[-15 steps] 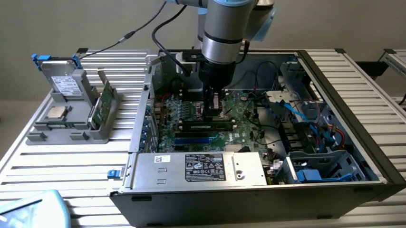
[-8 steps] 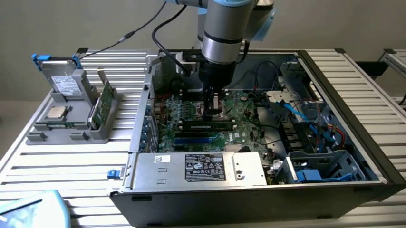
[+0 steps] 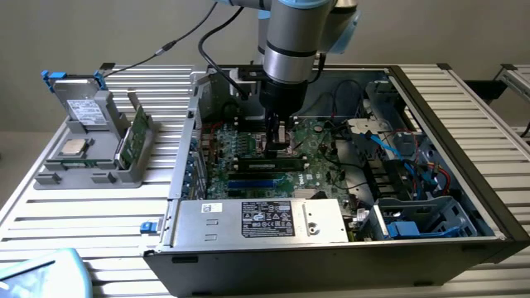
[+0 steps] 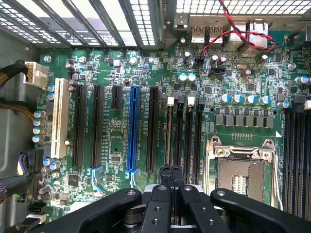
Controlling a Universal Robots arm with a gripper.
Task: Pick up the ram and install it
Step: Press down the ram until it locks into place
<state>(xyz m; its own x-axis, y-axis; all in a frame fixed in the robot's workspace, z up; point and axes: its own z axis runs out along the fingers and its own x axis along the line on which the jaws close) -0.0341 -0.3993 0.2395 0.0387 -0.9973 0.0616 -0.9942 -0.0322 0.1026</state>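
The ram [image 3: 269, 165], a long narrow green stick with black chips, stands on edge in a memory slot on the motherboard [image 3: 240, 146] inside the open computer case. My gripper [image 3: 278, 146] hangs straight down over the stick's middle, its tips at the top edge; I cannot tell whether they touch it. In the wrist view my gripper [image 4: 171, 175] is shut, black fingertips pressed together with nothing between them, above the row of black memory slots [image 4: 184, 131].
The case walls [image 3: 186, 155] surround the board. A power supply [image 3: 265, 220] sits at the front, with cables and drive bays [image 3: 406, 186] toward the exterior view's right. A grey holder [image 3: 83, 171] outside the case carries a green card [image 3: 133, 139], a silver chip [image 3: 73, 147] and a drive [image 3: 83, 110].
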